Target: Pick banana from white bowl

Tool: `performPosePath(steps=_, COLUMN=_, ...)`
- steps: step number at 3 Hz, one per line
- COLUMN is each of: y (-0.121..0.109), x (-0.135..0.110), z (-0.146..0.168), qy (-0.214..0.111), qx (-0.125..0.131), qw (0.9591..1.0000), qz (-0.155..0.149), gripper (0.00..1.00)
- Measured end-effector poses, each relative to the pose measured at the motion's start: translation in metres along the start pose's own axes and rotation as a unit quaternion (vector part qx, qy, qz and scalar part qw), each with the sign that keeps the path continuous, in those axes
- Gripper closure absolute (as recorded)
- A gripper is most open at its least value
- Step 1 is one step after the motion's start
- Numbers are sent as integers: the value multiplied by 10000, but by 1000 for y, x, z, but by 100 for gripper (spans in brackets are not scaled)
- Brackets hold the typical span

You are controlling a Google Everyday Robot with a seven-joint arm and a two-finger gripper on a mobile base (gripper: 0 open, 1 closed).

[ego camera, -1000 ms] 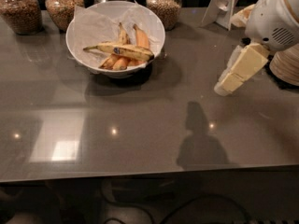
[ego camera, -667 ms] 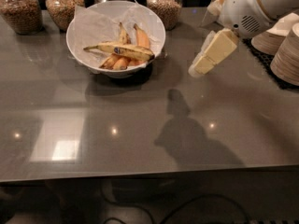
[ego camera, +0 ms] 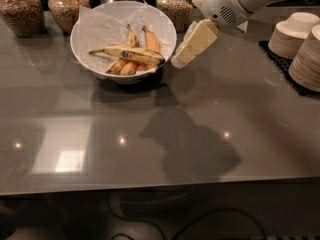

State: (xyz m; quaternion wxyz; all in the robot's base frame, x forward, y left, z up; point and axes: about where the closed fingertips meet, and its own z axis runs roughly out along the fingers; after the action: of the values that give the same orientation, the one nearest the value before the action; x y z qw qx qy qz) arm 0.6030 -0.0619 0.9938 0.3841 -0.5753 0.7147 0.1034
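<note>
Beside white bowl (ego camera: 79,44) rim, above worktop (ego camera: 150,154), gripper (ego camera: 181,58) hovers; grip state open. Banana (ego camera: 132,55) lies camera-left, long axis pointing toward gripper.

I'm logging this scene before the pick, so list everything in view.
long yellow brown-speckled banana with a blue sticker: one, yellow, lying across the other fruit in the bowl
shorter orange-toned bananas: about three, orange, beneath it
wide round white bowl: one, white, lined with crinkled paper, back left of the table
glass jars: four, clear with brown filling, along the back edge
stacks of white dishes: two, off-white, on a dark mat at the right
glossy grey table: one, grey, across the whole view
robot arm: one, white, coming in from the upper right
tool: one, cream, over the table just right of the bowl, clear of the banana
</note>
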Motion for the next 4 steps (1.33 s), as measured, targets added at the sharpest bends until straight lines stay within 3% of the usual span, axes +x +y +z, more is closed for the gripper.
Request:
performPosePath(steps=1, y=-7, x=-22, z=30, qy=-190, qx=12, qw=9997, qz=-148, gripper=0)
performPosePath(steps=3, y=-19, x=-72, z=112, qy=-228, qx=-173, qw=9992, qz=-290, gripper=0)
performPosePath(steps=4, y=-16, x=-76, z=141, qy=-77, qx=-288, qw=9994, qz=-154, gripper=19)
